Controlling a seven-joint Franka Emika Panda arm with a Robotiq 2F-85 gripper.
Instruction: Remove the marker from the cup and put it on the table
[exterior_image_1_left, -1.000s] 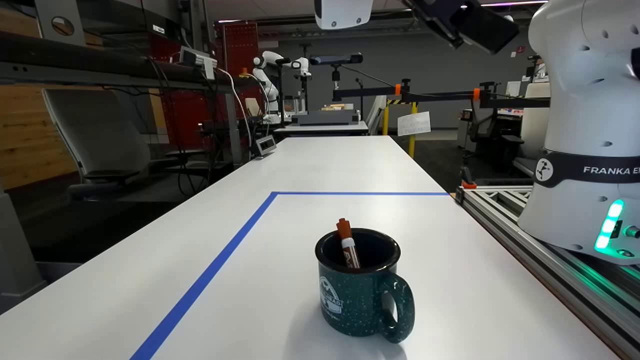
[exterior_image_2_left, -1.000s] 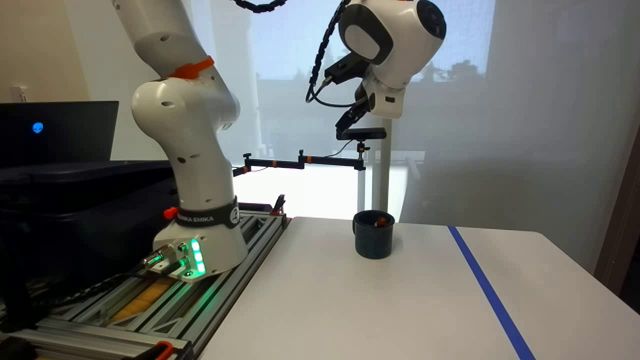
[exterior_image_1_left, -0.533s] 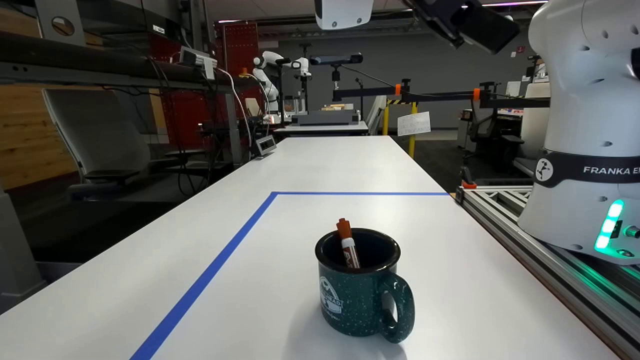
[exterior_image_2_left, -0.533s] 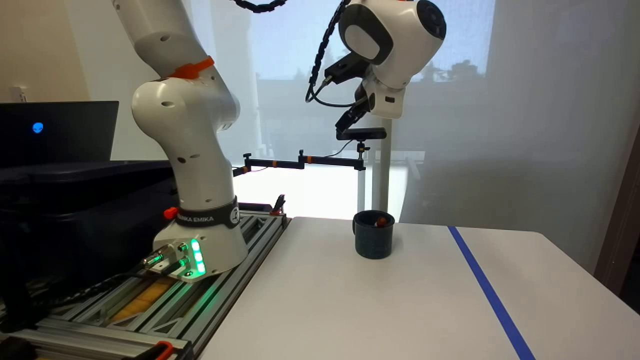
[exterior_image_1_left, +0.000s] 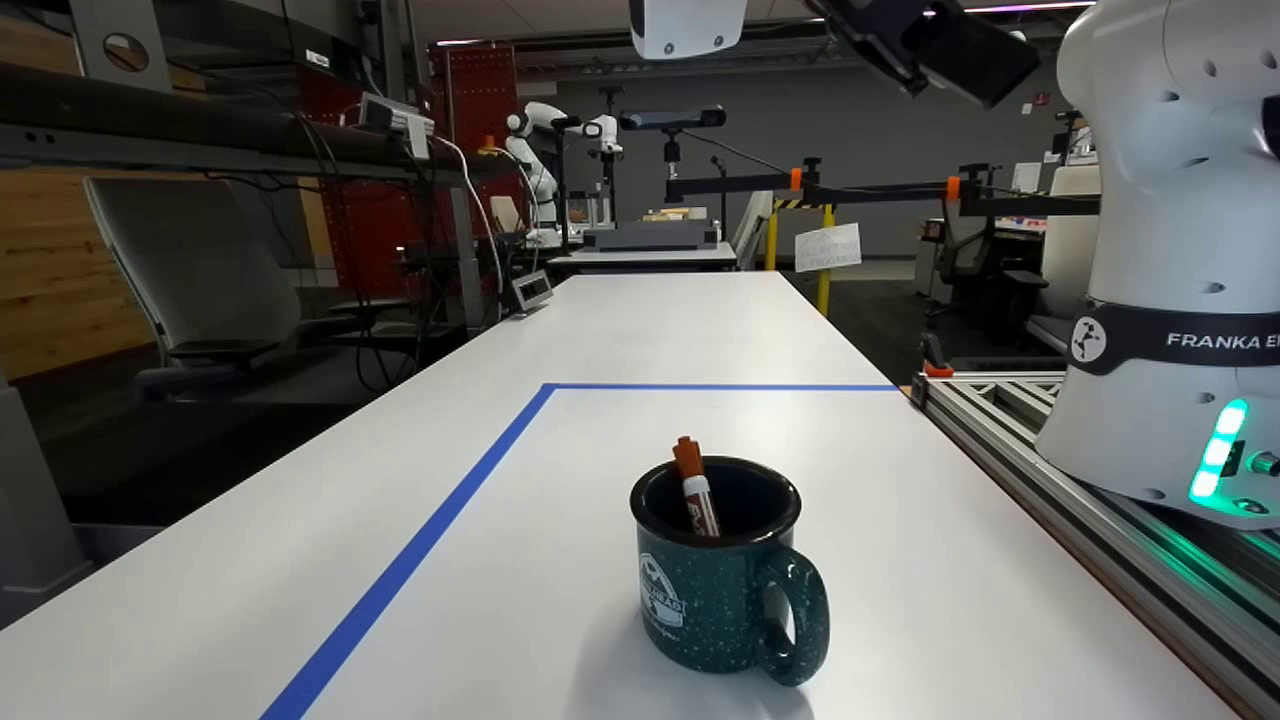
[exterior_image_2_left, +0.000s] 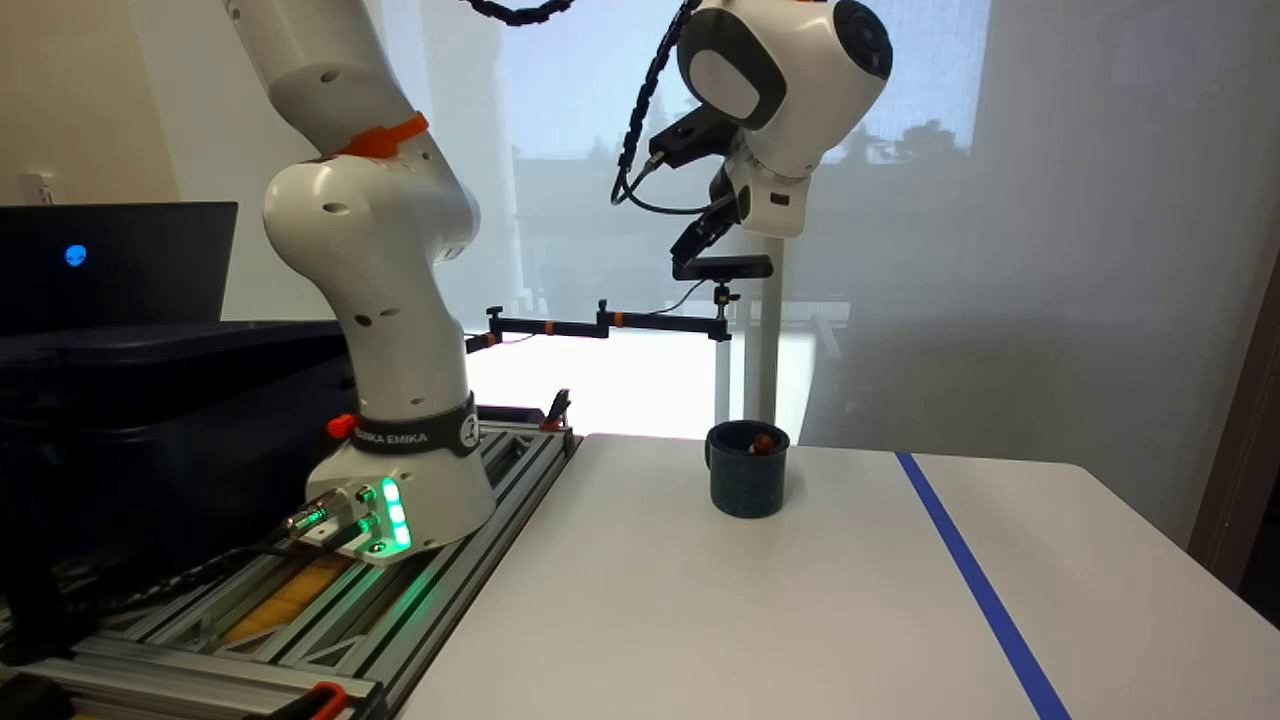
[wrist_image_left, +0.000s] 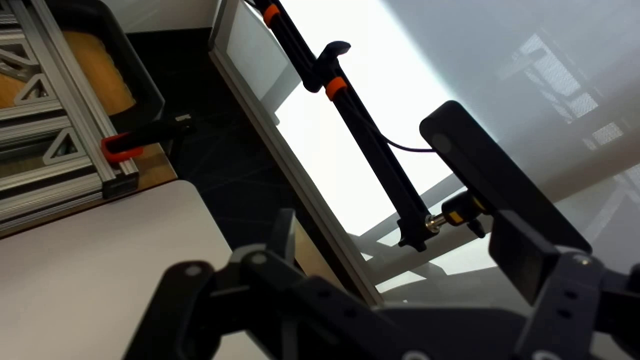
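In an exterior view, grey wall (exterior_image_1_left: 880, 140) at back, dark floor (exterior_image_1_left: 880, 320), wood wall (exterior_image_1_left: 45, 270) left with grey chair (exterior_image_1_left: 190, 265) in front, red panel (exterior_image_1_left: 482, 100), office chair (exterior_image_1_left: 963, 240) at right, thin light strip (exterior_image_1_left: 1030, 6) on the ceiling (exterior_image_1_left: 570, 15). In an exterior view, beige wall (exterior_image_2_left: 80, 110) left, pale screen (exterior_image_2_left: 1080, 280) behind, tree shapes (exterior_image_2_left: 930, 146) in its lighter part, white glare (exterior_image_2_left: 620, 385) low down. Wrist view: glare and dark floor.
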